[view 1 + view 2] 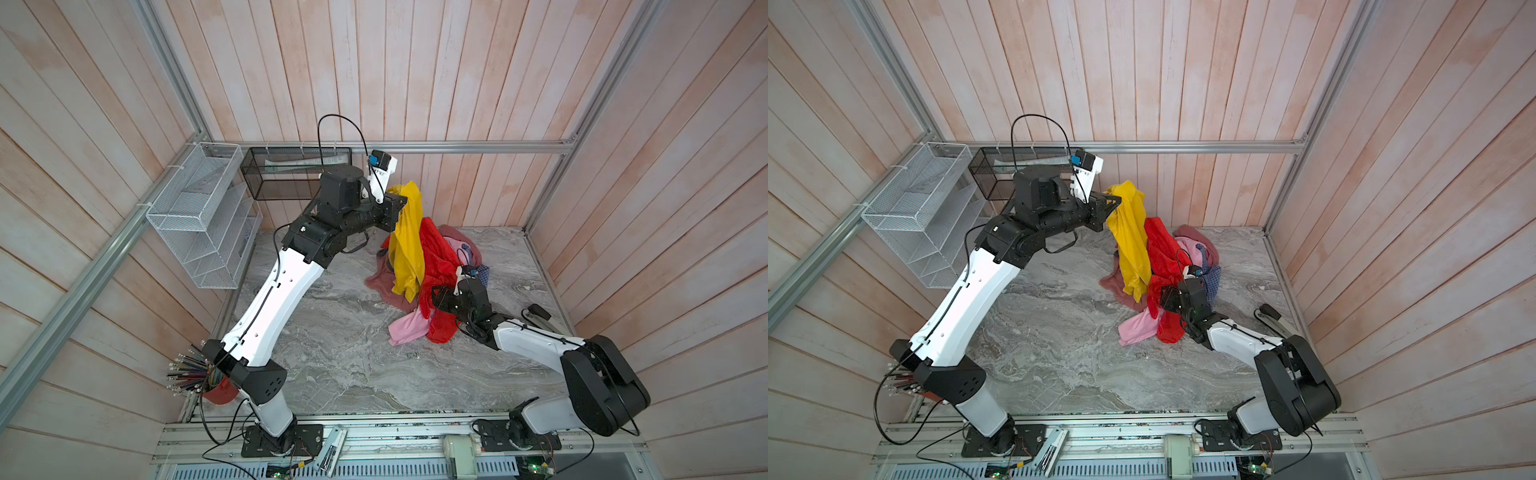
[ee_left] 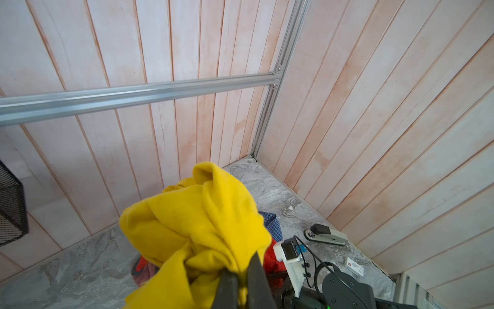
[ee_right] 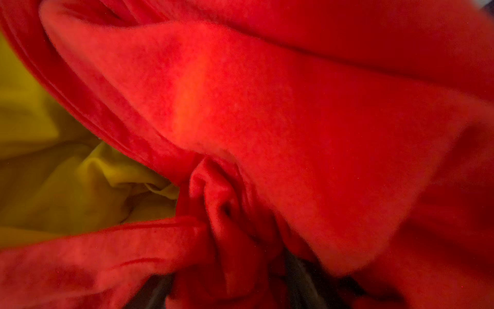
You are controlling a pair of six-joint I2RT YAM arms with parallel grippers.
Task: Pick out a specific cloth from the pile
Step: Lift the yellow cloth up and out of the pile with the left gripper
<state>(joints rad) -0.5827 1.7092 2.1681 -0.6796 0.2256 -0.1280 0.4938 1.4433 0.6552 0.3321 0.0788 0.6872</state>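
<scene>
Above the back of the counter (image 1: 332,353), close to the rear wall, the left jaws are clenched on a top fold of the yellow cloth (image 1: 409,232); the left wrist view shows two dark fingers (image 2: 258,283) pinching the gathered fabric between them; in both top views the cloth hangs from that grip as a long drape, and its lower end lies against the pile (image 1: 1196,245), beside the red cloth (image 1: 438,257) and over a dusty maroon one (image 1: 380,284), so it looks not yet clear; a pink cloth (image 1: 409,330) lies at the pile's near edge, close to that tail; the right jaws sit low at the near side of the pile, buried in the red cloth, with a red fold bunched between them and yellow showing just beside it; they are opening around that fold, not pinching it; the step in hand, as I judge it, is the pull-out: the chosen cloth is gripped and raised, but not separated; the next move calls for carrying it higher or sideways toward the bare counter until the tail slips free, with the red cloth kept down so that it does not ride up too.
</scene>
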